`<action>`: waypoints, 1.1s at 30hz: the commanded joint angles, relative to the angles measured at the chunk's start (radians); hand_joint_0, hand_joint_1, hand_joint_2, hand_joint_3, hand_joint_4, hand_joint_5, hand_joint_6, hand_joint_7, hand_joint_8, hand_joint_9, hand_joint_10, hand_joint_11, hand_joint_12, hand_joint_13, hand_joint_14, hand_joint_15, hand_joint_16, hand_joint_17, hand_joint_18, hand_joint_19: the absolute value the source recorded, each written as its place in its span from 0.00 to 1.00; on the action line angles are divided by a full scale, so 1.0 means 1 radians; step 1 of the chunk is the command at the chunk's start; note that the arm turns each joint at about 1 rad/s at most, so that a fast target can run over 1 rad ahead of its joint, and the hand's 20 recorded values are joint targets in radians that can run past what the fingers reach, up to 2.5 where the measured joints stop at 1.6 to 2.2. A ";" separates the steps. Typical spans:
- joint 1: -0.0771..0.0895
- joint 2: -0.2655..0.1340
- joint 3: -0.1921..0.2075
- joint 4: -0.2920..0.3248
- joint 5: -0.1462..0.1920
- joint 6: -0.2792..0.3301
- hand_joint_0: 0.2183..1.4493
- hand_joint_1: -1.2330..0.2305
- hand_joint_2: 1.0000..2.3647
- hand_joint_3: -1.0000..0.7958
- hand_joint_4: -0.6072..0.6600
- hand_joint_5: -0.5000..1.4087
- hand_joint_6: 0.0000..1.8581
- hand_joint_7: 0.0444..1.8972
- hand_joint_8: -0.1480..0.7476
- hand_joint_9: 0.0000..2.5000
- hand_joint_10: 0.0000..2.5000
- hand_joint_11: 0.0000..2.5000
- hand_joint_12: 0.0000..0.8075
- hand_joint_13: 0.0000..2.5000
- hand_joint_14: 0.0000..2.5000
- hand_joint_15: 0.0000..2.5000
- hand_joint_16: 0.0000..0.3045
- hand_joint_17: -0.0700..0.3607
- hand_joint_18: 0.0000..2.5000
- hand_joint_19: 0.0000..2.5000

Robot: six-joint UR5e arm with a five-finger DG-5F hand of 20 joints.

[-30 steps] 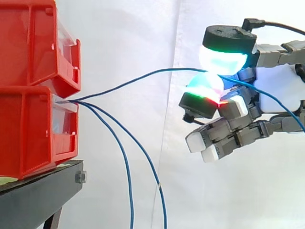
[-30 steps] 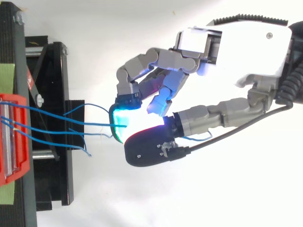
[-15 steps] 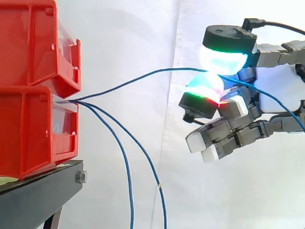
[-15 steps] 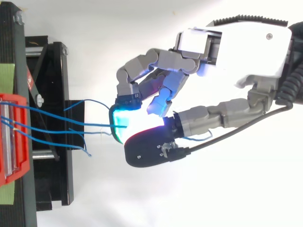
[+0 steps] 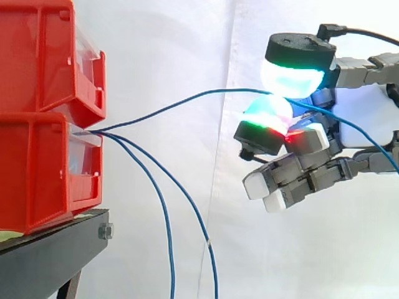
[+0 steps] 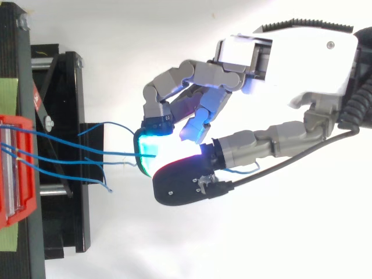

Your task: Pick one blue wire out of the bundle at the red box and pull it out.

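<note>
At frame left, the upper bin sits on the lower bin, atop the stand. From the lower bin one wire runs right to the hand; two other wires hang below.

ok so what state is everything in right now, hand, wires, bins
Two red plastic bins: stacked, upright on the black metal stand.
Robot hand: shut on one wire, pinched between two glowing pads.
Pinched thin blue wire: gently arched, far end at the lower bin.
Two other thin blue wires: hanging loose from that bin.
</note>
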 commanded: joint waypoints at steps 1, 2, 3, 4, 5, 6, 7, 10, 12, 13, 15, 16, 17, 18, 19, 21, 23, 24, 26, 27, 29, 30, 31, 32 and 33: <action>0.000 0.000 0.000 0.000 0.000 0.000 0.32 0.32 0.01 0.51 0.51 0.23 0.44 0.59 0.46 0.44 0.01 0.35 0.44 0.26 0.01 0.16 0.17 0.43 0.18 0.15; 0.000 0.000 0.000 0.001 0.000 0.000 0.32 0.32 0.01 0.51 0.51 0.23 0.44 0.59 0.46 0.44 0.01 0.35 0.44 0.26 0.01 0.16 0.17 0.43 0.18 0.15; 0.000 0.000 0.000 0.000 0.000 0.000 0.32 0.32 0.01 0.51 0.51 0.23 0.44 0.60 0.45 0.44 0.01 0.35 0.44 0.26 0.01 0.16 0.17 0.43 0.18 0.15; 0.000 0.000 0.000 0.000 0.000 0.000 0.32 0.32 0.01 0.51 0.51 0.23 0.44 0.60 0.45 0.44 0.01 0.35 0.44 0.26 0.01 0.16 0.17 0.43 0.18 0.15; 0.000 0.000 0.000 0.000 0.000 0.000 0.32 0.32 0.01 0.51 0.51 0.23 0.44 0.59 0.45 0.43 0.01 0.35 0.44 0.26 0.01 0.16 0.17 0.43 0.18 0.14; 0.000 0.000 0.000 0.000 0.000 0.000 0.32 0.32 0.01 0.51 0.51 0.23 0.44 0.60 0.45 0.43 0.01 0.35 0.44 0.26 0.01 0.16 0.17 0.43 0.18 0.15; 0.000 0.000 0.000 0.000 0.000 0.000 0.32 0.32 0.01 0.51 0.51 0.23 0.44 0.59 0.45 0.43 0.01 0.35 0.44 0.26 0.01 0.16 0.17 0.43 0.18 0.15; 0.000 0.000 0.000 0.000 0.000 0.000 0.32 0.32 0.01 0.51 0.51 0.23 0.44 0.60 0.45 0.43 0.01 0.34 0.44 0.27 0.01 0.16 0.17 0.43 0.18 0.15; 0.000 0.000 0.000 0.000 0.000 0.000 0.32 0.32 0.01 0.51 0.51 0.23 0.44 0.60 0.45 0.43 0.01 0.35 0.44 0.27 0.01 0.16 0.17 0.43 0.18 0.15; 0.000 0.000 0.000 0.001 0.000 0.000 0.32 0.32 0.01 0.51 0.51 0.23 0.44 0.60 0.45 0.43 0.01 0.35 0.44 0.27 0.01 0.16 0.17 0.43 0.18 0.15; 0.000 -0.001 0.000 0.000 0.000 0.000 0.32 0.32 0.01 0.51 0.51 0.23 0.44 0.60 0.45 0.43 0.01 0.36 0.44 0.27 0.01 0.16 0.17 0.43 0.18 0.15; 0.000 0.000 0.000 0.000 0.000 0.000 0.32 0.32 0.01 0.51 0.51 0.23 0.44 0.60 0.46 0.43 0.01 0.36 0.44 0.27 0.01 0.16 0.17 0.43 0.18 0.15; 0.000 0.000 0.000 0.000 0.000 0.000 0.32 0.32 0.01 0.51 0.51 0.22 0.44 0.59 0.45 0.43 0.01 0.35 0.44 0.27 0.01 0.16 0.17 0.43 0.18 0.15; 0.000 0.000 0.000 0.000 0.000 0.000 0.32 0.32 0.01 0.51 0.51 0.22 0.44 0.59 0.46 0.44 0.01 0.36 0.44 0.27 0.01 0.16 0.17 0.43 0.18 0.15; 0.000 0.000 0.000 0.000 0.000 0.000 0.32 0.32 0.01 0.51 0.51 0.22 0.44 0.59 0.46 0.44 0.01 0.36 0.44 0.27 0.01 0.16 0.17 0.43 0.18 0.15; 0.000 0.000 0.000 0.000 0.000 0.000 0.32 0.32 0.01 0.51 0.51 0.22 0.44 0.59 0.46 0.44 0.01 0.36 0.44 0.27 0.01 0.16 0.17 0.43 0.18 0.14; 0.000 0.000 0.000 0.000 0.000 0.000 0.32 0.32 0.01 0.51 0.51 0.22 0.44 0.59 0.46 0.44 0.01 0.37 0.44 0.27 0.01 0.16 0.17 0.43 0.18 0.14; 0.000 -0.001 0.000 0.000 0.000 0.000 0.32 0.32 0.01 0.51 0.51 0.22 0.44 0.59 0.47 0.44 0.01 0.37 0.44 0.26 0.01 0.16 0.17 0.43 0.18 0.14; 0.000 0.000 0.000 0.000 0.000 0.000 0.32 0.32 0.01 0.51 0.51 0.22 0.44 0.59 0.46 0.44 0.01 0.37 0.45 0.26 0.01 0.16 0.17 0.43 0.18 0.14; 0.000 0.000 0.000 0.000 0.000 0.000 0.32 0.32 0.01 0.51 0.51 0.22 0.44 0.59 0.46 0.44 0.01 0.37 0.44 0.26 0.01 0.16 0.17 0.43 0.18 0.14; 0.000 0.000 0.000 0.000 0.000 0.000 0.32 0.32 0.01 0.51 0.51 0.22 0.44 0.60 0.46 0.44 0.01 0.36 0.44 0.26 0.01 0.16 0.17 0.43 0.18 0.14; 0.000 0.000 0.000 0.000 0.000 0.000 0.32 0.32 0.01 0.51 0.51 0.22 0.44 0.59 0.46 0.44 0.01 0.37 0.45 0.26 0.01 0.16 0.17 0.43 0.18 0.15; 0.000 -0.001 0.000 0.000 0.000 0.000 0.32 0.32 0.01 0.51 0.51 0.22 0.44 0.59 0.46 0.44 0.01 0.37 0.45 0.26 0.01 0.16 0.17 0.43 0.18 0.14; 0.000 0.000 0.000 0.000 0.000 0.000 0.31 0.32 0.01 0.51 0.51 0.22 0.44 0.59 0.46 0.44 0.01 0.36 0.45 0.26 0.01 0.16 0.17 0.43 0.18 0.14; 0.000 0.000 0.000 0.000 0.000 0.000 0.32 0.32 0.01 0.51 0.51 0.22 0.44 0.59 0.46 0.44 0.01 0.36 0.44 0.26 0.01 0.16 0.17 0.43 0.18 0.14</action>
